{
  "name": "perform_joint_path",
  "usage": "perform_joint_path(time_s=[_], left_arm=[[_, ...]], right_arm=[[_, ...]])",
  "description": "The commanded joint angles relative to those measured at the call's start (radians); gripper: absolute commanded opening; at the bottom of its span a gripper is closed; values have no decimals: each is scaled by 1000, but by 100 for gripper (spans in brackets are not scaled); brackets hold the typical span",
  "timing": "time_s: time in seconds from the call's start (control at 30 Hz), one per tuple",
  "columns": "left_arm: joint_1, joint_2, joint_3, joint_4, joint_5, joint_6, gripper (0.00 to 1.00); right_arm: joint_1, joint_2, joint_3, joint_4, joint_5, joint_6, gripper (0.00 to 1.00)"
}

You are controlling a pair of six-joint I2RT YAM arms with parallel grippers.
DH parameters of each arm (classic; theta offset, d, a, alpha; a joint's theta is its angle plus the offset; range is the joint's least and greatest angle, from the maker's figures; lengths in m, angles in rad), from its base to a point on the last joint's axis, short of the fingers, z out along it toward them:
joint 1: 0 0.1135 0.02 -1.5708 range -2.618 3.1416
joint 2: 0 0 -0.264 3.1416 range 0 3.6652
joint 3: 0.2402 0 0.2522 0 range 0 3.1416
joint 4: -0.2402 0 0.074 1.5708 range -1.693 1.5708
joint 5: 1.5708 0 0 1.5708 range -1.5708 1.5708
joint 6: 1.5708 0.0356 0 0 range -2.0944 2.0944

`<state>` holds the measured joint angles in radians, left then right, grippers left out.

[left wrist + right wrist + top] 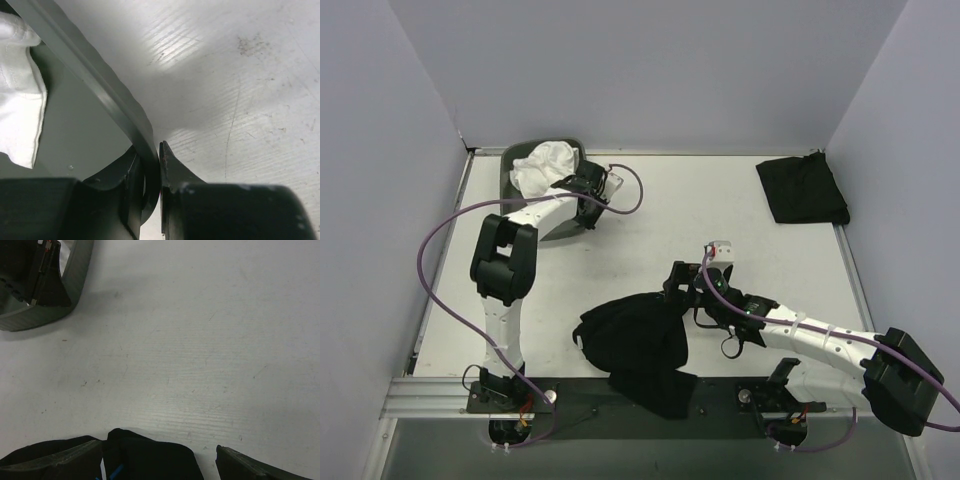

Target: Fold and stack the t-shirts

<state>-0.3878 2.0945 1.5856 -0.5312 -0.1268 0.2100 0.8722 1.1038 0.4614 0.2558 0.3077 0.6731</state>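
**Clearly, the tray is the likelier trouble**

The table [720, 215] holds 2 black shirts. The crumpled t-shirt [635, 345] lies near the front edge, and the folded t-shirt [803, 190] lies in the far right corner, well apart. The tray [506, 170] at far left is the hazard. The left gripper [152, 155] pinches its rim, so a pull could tip it and spill the white cloth [542, 165] inside. The right gripper [678, 290], jaws spread wide, holds nothing at the crumpled t-shirt's edge. Closing there may catch only a thin fold by the blue mark [115, 471].
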Motion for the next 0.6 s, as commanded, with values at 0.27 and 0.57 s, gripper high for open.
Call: perform_joint_path(time_s=[0.27, 0.57], left_arm=[[-13, -99, 50, -38, -243, 22, 98], [-109, -192, 295, -236, -307, -170, 97]], right_arm=[[13, -21, -29, 26, -7, 19, 100], [34, 10, -15, 34, 4, 22, 100]])
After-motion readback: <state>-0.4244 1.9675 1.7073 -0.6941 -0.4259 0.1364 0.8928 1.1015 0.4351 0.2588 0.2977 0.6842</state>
